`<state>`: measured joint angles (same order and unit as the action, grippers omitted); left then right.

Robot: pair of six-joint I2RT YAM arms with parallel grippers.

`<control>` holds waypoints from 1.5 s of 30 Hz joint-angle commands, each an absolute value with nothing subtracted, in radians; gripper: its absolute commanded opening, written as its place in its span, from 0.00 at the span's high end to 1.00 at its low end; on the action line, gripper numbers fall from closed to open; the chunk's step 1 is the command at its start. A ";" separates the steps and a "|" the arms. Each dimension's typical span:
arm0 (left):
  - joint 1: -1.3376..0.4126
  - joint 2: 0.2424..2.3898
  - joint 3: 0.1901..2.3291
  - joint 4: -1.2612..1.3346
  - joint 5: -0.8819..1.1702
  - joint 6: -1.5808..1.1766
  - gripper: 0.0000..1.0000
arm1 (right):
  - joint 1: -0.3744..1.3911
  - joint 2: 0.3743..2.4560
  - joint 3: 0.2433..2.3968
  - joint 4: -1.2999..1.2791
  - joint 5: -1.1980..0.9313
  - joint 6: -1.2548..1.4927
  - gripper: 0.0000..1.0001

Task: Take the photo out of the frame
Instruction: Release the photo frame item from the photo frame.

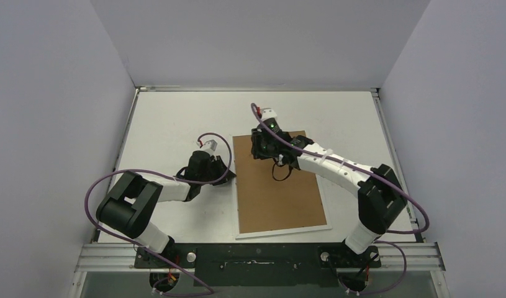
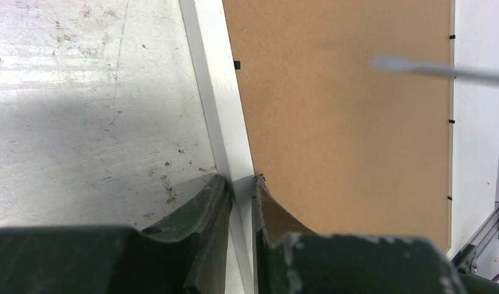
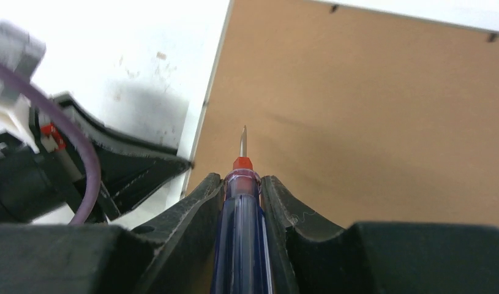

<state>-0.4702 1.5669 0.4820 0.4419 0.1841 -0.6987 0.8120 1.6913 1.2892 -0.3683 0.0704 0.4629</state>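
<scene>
One frame (image 1: 278, 186) lies face down in the middle of the bench (image 1: 176, 118), brown backing board (image 2: 345, 122) up. There are two claws. The left claw (image 2: 242, 184) is clenched on the white border strip at the frame's left edge. The right claw (image 3: 242, 180) grasps one blue-handled screwdriver (image 3: 240, 239), its tip over the board's upper left part.

A blue-handled, red-collared screwdriver (image 3: 240, 239) and a scuffed white table (image 2: 81, 92).

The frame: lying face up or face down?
Face down: the frame shows its brown backing board upward, black tabs along its edges.
</scene>
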 commanded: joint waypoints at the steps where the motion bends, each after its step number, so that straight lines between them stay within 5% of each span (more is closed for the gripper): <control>1: -0.470 1.594 0.443 0.247 0.191 -0.654 1.00 | 0.744 1.599 1.224 -0.221 0.013 0.551 1.00; 33: -0.469 1.574 0.449 0.226 0.204 -0.652 1.00 | 0.747 1.817 1.222 0.003 -0.173 0.681 1.00; 45: -0.469 1.557 0.433 0.232 0.200 -0.670 1.00 | 0.915 1.884 1.543 -0.371 0.046 0.403 1.00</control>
